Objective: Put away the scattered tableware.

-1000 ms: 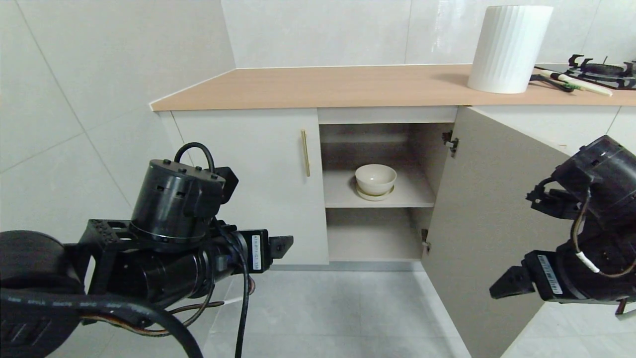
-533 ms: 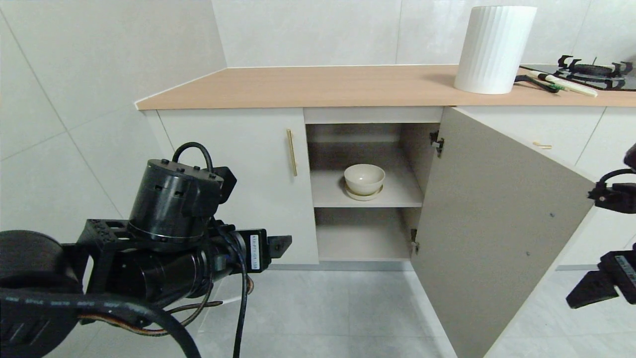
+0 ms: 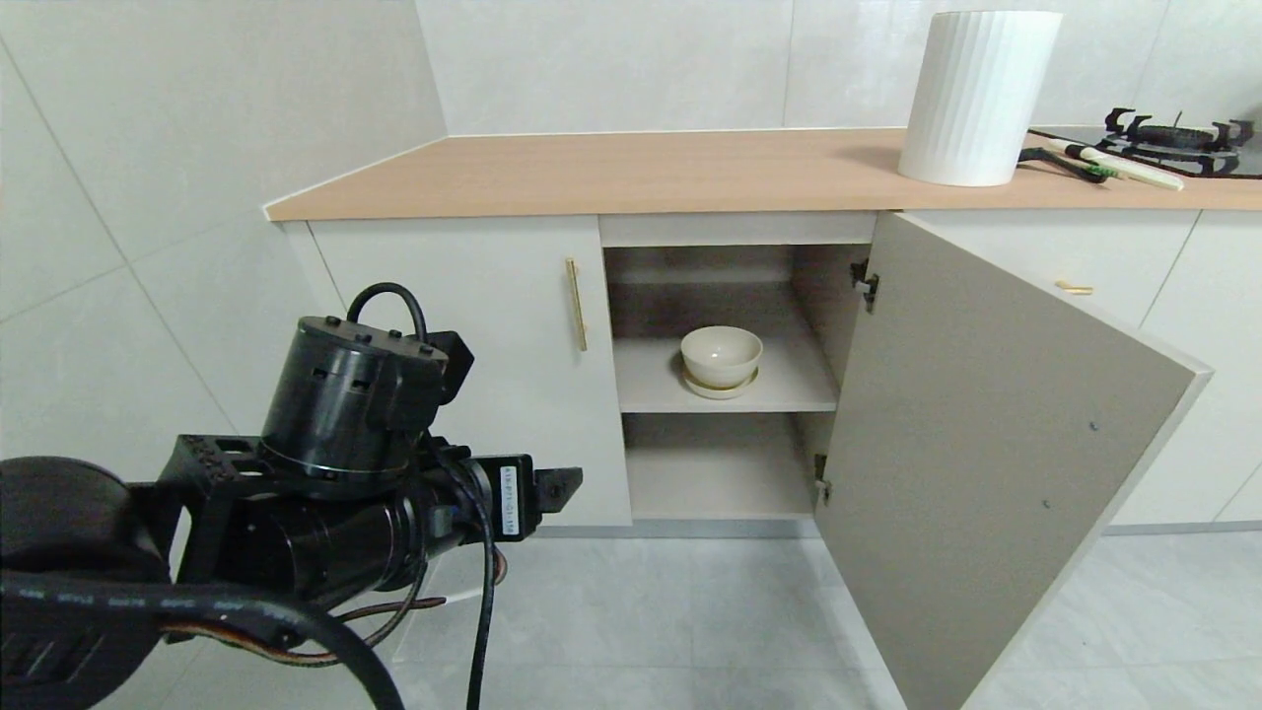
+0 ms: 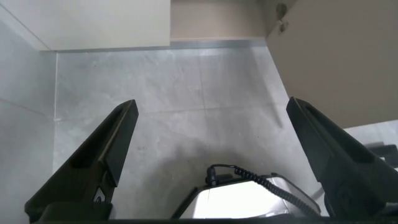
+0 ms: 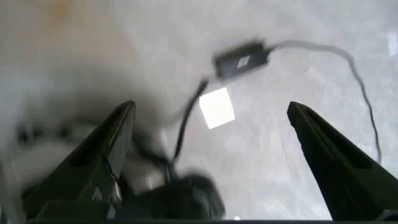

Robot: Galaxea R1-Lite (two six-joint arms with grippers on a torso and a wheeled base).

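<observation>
Okay, plain cream bowl (image 3: 721,353) upright on matching plate (image 3: 719,390), cab. shelf (image 3: 794,387).

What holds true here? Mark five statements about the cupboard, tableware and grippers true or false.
1. The bowl sits on the cupboard's upper shelf. True.
2. The right cupboard door is closed. False: it stands open.
3. The left gripper is shut on a spoon. False: its fingers are open, holding nothing.
4. A white ribbed container stands on the countertop. True.
5. The right gripper is open. True.
</observation>
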